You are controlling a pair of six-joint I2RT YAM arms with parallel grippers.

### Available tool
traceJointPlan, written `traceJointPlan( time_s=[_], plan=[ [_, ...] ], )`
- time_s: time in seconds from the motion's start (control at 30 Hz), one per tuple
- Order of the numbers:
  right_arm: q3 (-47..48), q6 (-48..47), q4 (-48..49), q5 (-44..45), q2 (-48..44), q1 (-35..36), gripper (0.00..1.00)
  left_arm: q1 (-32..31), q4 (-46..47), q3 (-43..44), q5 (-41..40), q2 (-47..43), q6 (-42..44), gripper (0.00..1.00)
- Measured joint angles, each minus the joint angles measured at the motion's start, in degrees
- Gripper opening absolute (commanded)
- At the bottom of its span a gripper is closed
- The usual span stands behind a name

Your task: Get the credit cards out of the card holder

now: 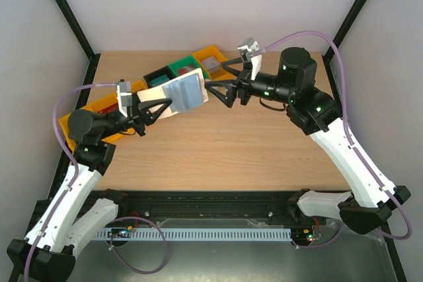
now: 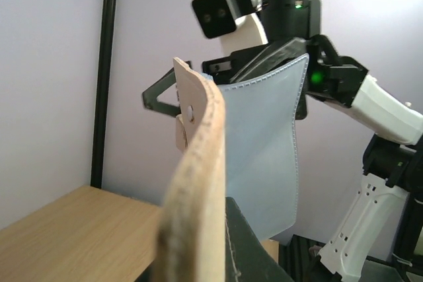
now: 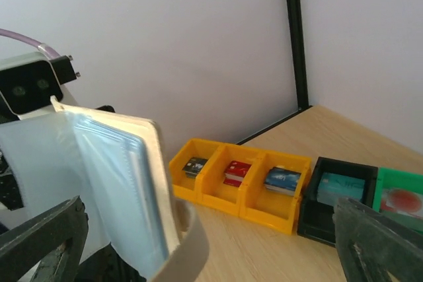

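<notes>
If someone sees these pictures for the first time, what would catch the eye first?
The card holder, spread open with its light blue inside showing, hangs in the air above the table, pinched by the left gripper. Just to its right the right gripper stands wide open, facing it. Along the far edge runs a row of coloured bins with small cards inside.

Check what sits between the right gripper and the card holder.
Nothing. In the top view the open right gripper sits right at the edge of the card holder, with no card between them. The left gripper holds it up.
</notes>
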Motion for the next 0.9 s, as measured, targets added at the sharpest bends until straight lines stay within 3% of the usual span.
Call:
traceJointPlan(
  time_s=[0.2,0.37,0.9],
  plan=[
    [1.51,-1.07,-0.13,-3.58,2.80,0.00,0.94,0.00,3.04,0.00,0.87,-1.60,-0.96,0.02],
    [1.51,-1.36,-0.04,-7.26,4.72,0.00,0.82,0.26,3.41,0.04,1.01,-2.45,-1.01,0.02],
    [-0.66,4.61,8.96,-12.59,6.10,3.08,0.84,0.57,3.76,0.59,1.42,-2.47,-1.07,0.02]
  ],
)
